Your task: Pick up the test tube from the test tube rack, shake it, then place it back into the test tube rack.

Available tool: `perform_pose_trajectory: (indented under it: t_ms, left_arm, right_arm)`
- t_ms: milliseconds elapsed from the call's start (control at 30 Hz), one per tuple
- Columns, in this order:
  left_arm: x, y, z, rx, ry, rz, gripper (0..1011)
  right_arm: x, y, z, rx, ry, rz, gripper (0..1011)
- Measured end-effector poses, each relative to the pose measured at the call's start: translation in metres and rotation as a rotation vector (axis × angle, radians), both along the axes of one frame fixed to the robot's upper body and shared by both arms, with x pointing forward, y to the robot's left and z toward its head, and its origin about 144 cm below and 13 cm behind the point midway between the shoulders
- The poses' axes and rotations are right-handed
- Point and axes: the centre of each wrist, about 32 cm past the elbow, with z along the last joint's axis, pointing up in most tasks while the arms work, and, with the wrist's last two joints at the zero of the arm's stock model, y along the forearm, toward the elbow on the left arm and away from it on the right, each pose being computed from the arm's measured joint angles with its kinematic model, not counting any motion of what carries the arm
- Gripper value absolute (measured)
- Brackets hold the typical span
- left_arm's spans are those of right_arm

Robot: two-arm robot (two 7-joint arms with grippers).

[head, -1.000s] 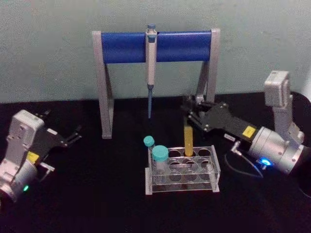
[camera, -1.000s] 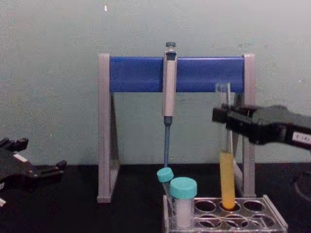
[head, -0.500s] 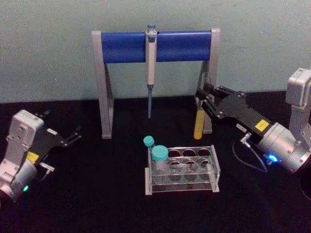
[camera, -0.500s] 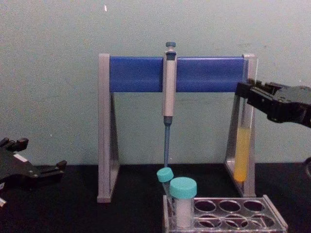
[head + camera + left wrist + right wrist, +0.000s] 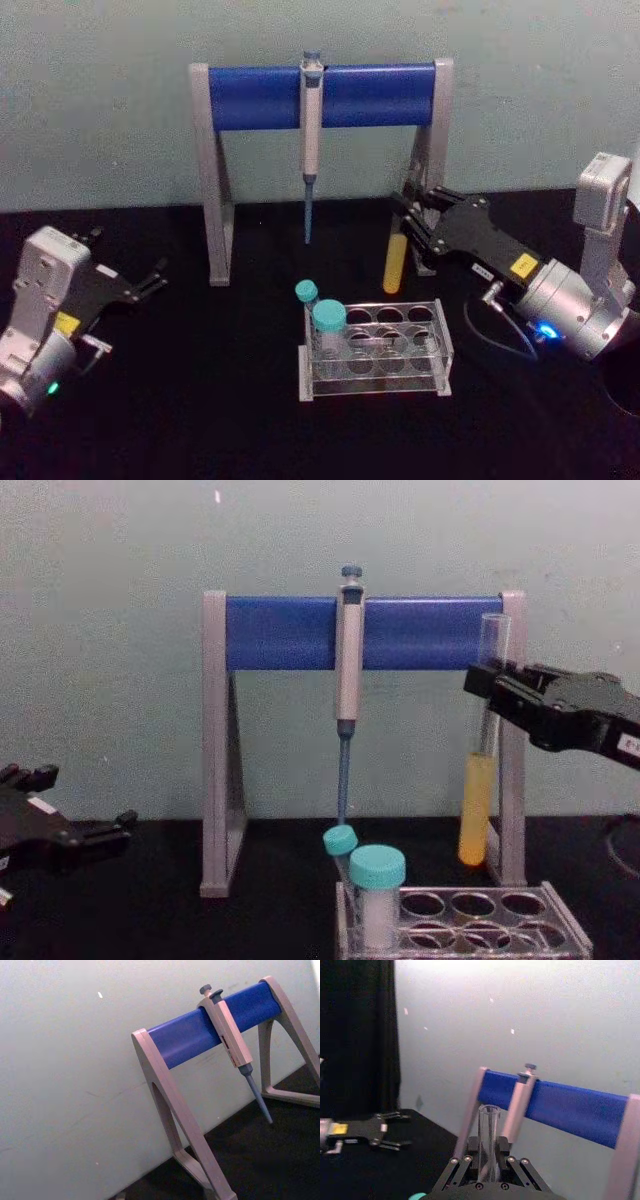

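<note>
the right gripper (image 5: 408, 207) comes in from the right side of the head view with its fingers closed on the upper clear part of the test tube (image 5: 395, 263). the tube hangs nearly upright, open mouth up, which looks deliberate: it has no cap, so tilting it would risk spilling the yellow-orange liquid in its lower part. in the chest view the test tube (image 5: 477, 810) sits right of centre, its rounded bottom clear of the test tube rack (image 5: 565, 932) and higher than the rack's top. it is out of the rack and in the air, so i judge this to be the shaking stage, with the return not yet begun.

in the right wrist view the tube's rim (image 5: 489, 1110) stands up between the closed fingers, gripped well above the liquid.

room is tight on one side. in the chest view the tube hangs just beside the right leg of the pipette stand (image 5: 513, 730), and a wide swing that way could knock glass on it. toward the centre of the frame there is open space up to the hanging pipette (image 5: 347, 660). below, the rack's holes at lower right are free, while two teal-capped tubes (image 5: 376, 870) fill its left end.

the left gripper (image 5: 152, 277) rests at the left edge of the head view, fingers spread and holding nothing, well apart from the rack.
</note>
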Motion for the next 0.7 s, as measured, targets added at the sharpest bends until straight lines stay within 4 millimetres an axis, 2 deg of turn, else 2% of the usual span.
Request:
perform_pose_trajectory:
  t_ms: [367, 533, 700]
  left_arm:
    - [0.0, 0.0, 0.0, 0.0, 0.0, 0.0, 1001]
    - [0.0, 0.0, 0.0, 0.0, 0.0, 0.0, 1001]
    - [0.0, 0.0, 0.0, 0.0, 0.0, 0.0, 1001]
  right_arm:
    - [-0.003, -0.011, 0.006, 0.02, 0.013, 0.149, 232]
    - [-0.012, -0.027, 0.015, -0.026, 0.051, 0.208, 232]
    - [-0.023, -0.041, 0.022, -0.08, 0.066, 0.194, 232]
